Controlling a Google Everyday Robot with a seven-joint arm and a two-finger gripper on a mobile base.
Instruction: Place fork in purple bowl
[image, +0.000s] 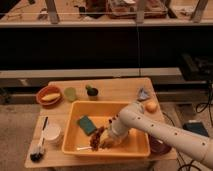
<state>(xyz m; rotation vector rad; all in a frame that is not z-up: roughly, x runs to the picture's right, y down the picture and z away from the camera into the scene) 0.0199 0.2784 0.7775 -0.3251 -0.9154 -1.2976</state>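
We see a thick arm (165, 134) in a pale cream-white shell, made of smooth, rounded tube sections that meet at a bulbous joint. Small dark dots, which may be screw holes, run in a row along the long section toward the lower right. At the wrist the shell narrows and gives way to a darker, brownish end, the gripper (101, 140), which sits low inside the yellow tub (70, 131), toward its front left.
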